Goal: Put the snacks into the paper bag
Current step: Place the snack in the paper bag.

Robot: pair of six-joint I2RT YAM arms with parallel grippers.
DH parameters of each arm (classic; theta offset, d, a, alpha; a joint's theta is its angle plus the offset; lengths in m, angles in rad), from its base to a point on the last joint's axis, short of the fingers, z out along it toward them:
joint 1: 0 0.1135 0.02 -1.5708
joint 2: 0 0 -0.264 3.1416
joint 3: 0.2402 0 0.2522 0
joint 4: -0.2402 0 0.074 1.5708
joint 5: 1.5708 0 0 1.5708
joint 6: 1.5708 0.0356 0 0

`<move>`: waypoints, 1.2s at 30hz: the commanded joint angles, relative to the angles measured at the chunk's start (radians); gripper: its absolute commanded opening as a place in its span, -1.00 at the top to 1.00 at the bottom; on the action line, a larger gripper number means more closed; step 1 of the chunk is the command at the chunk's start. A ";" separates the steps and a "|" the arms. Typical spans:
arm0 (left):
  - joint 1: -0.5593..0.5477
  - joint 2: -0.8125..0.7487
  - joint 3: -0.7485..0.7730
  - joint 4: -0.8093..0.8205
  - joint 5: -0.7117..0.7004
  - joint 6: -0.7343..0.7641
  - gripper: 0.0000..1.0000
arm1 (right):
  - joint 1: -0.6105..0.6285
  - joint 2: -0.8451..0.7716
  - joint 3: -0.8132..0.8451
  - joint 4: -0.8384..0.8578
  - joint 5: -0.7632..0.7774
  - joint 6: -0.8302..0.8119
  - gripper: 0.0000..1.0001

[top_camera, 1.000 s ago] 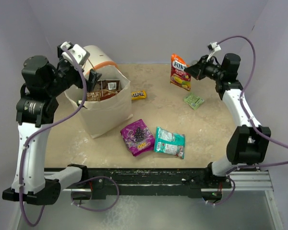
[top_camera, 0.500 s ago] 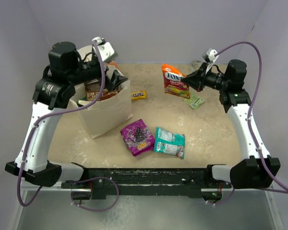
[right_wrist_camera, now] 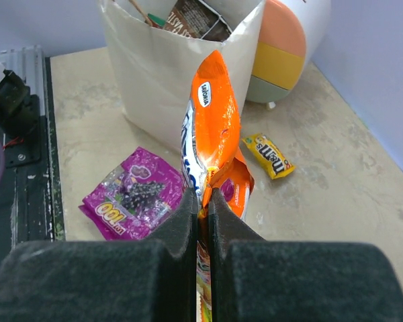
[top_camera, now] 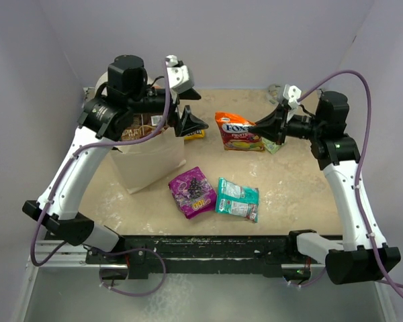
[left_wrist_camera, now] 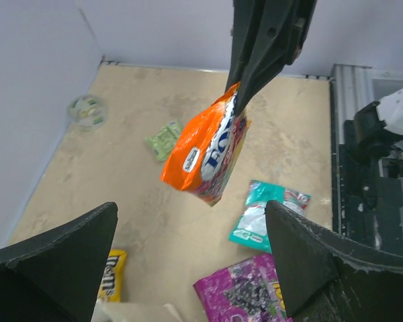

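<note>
The tan paper bag (top_camera: 148,157) (right_wrist_camera: 168,74) stands at the left with a dark brown packet (top_camera: 138,127) inside. My right gripper (top_camera: 260,127) (right_wrist_camera: 203,198) is shut on the top edge of the orange-red snack packet (top_camera: 238,132) (left_wrist_camera: 205,157) (right_wrist_camera: 215,127), which hangs above the table to the right of the bag. My left gripper (top_camera: 188,111) (left_wrist_camera: 191,208) is open and holds nothing, just right of the bag's rim. On the table lie a purple packet (top_camera: 193,191), a teal packet (top_camera: 238,199), a yellow candy bag (left_wrist_camera: 111,272) (right_wrist_camera: 270,155) and a tiny green packet (left_wrist_camera: 163,139).
A white-and-orange cylinder (right_wrist_camera: 282,47) stands behind the bag. A small grey-green ball (left_wrist_camera: 87,111) rests near the back wall. Purple walls close in the table on three sides. A black rail (top_camera: 201,245) runs along the near edge.
My left arm swung right from over the bag to beside its right rim, jaws still open. My right arm carried the orange-red packet up and toward the near edge.
</note>
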 commanded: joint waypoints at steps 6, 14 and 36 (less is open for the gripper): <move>-0.064 0.034 -0.148 0.217 0.163 -0.114 -0.87 | 0.006 -0.049 0.052 0.021 -0.172 -0.005 1.00; -0.089 0.030 -0.263 0.362 0.219 -0.157 -0.61 | 0.007 -0.061 0.014 0.100 -0.205 0.080 1.00; -0.096 -0.042 -0.376 0.514 0.296 -0.265 0.98 | 0.009 -0.079 -0.100 0.246 -0.154 0.174 0.83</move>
